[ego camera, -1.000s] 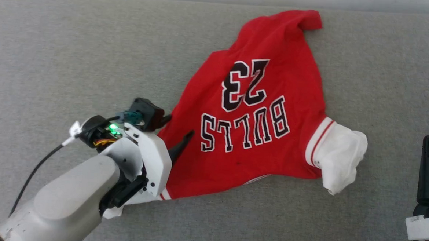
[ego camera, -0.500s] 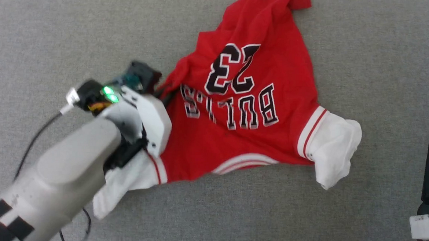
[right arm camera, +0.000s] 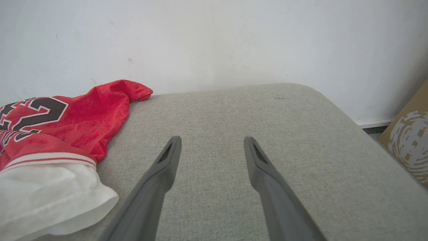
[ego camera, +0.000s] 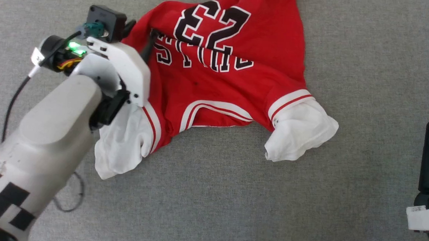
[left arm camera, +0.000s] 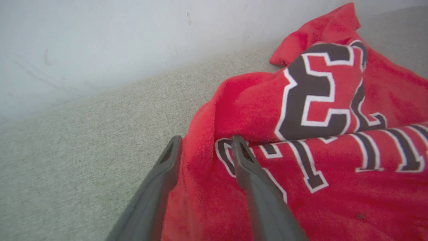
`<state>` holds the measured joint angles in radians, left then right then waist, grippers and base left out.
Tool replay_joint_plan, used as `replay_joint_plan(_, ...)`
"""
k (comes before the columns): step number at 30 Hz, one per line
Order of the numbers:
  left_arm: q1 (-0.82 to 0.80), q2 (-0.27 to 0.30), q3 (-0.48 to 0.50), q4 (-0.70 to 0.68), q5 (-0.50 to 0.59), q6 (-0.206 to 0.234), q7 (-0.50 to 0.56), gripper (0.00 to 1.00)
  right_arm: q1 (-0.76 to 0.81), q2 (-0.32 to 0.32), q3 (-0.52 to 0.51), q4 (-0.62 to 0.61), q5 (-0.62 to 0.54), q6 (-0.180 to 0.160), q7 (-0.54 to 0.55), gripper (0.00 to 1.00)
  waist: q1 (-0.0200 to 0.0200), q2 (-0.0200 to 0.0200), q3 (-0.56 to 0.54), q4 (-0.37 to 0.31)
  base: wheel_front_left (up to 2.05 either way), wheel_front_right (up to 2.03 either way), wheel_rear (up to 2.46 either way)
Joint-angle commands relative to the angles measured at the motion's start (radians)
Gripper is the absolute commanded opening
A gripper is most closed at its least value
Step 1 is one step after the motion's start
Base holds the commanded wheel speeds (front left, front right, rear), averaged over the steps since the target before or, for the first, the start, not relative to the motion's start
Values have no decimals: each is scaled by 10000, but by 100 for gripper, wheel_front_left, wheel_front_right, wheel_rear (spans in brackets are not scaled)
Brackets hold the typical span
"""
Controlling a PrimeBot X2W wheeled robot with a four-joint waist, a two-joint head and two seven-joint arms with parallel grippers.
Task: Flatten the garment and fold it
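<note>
**Shirt being spread out, folding not yet begun**

The garment (ego camera: 220,84) is lying rumpled on the grey desk (ego camera: 232,195), chest side up, with its collar facing the robot and its hem bunching up toward the wall. Both white sleeves are crumpled. A crease is running across the chest, so this looks like the flattening step.

The left end effector (left arm camera: 205,140) is sitting at the shirt's side edge. Its fingers are standing apart astride a ridge of red cloth, which looks released rather than pinched, though I cannot be sure. The right end effector (right arm camera: 212,139) is hanging spread wide with nothing in it, well apart from the nearer sleeve (ego camera: 302,128).

To my eye the next move is calling for a fresh hold on an edge or corner. The right arm would be coming in to pull the other way, until the crease and the bunched hem are lying flat.

The number 23 is reading clearly in black with white outline. The word beside it is cut by the crease, and I am only making out parts of letters
</note>
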<state>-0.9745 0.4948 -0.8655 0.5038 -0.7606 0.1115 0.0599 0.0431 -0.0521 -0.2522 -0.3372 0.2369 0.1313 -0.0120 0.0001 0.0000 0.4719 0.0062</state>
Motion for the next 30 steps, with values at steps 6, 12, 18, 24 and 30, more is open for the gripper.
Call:
replay_joint_plan(6,183,-377,253,-164,-174,-63,-1035,100,-85,18,-104,24,-118,-6,60,100,-1,0,-333,249,0,0,0)
replay_joint_plan(12,981,-320,759,-1229,-273,551,-2366,100,95,18,-116,217,-119,-6,158,100,-1,0,-1248,608,0,0,0)
replay_joint_plan(18,2813,271,1136,-2653,-489,1615,-2760,100,456,18,-70,470,3,-6,219,100,-1,0,-2146,891,0,0,0)
replay_joint_plan(24,4725,1097,807,-4226,-1561,2174,-978,100,704,18,-132,470,32,-6,327,100,-1,0,-2503,1140,0,0,0)
replay_joint_plan(30,5321,1526,528,-4592,-2238,2357,376,100,753,18,-15,470,55,-6,370,100,-1,0,-2440,1232,0,0,0)
